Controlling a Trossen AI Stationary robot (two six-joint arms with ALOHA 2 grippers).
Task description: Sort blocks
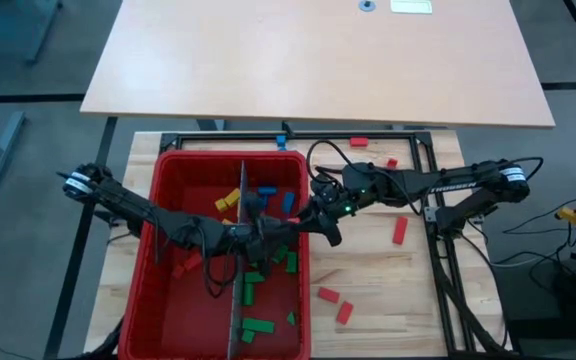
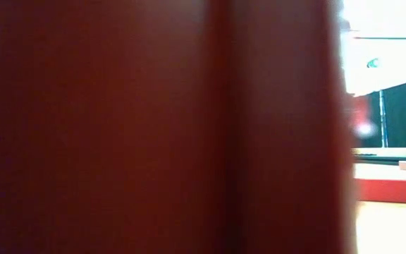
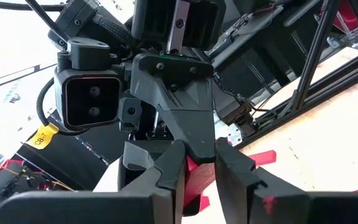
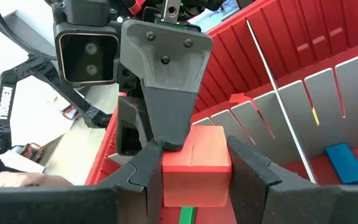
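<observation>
Small red rectangular block (image 4: 196, 163): clamped between the right gripper's (image 4: 194, 177) dark fingers, above the big red plastic bin (image 1: 168, 175), touched by the left gripper (image 1: 258, 232). Only the wrist views show this; from overhead the arms hide it. Left gripper's fingers narrowly parted around red.

Even, bright light overhead; the low view is mostly a blurred red bin wall (image 2: 154, 127), perhaps overexposed behind.

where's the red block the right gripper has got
The red block sits clamped in the right gripper over the red bin. In the high view that is near the bin's right wall, facing the left gripper.
</observation>
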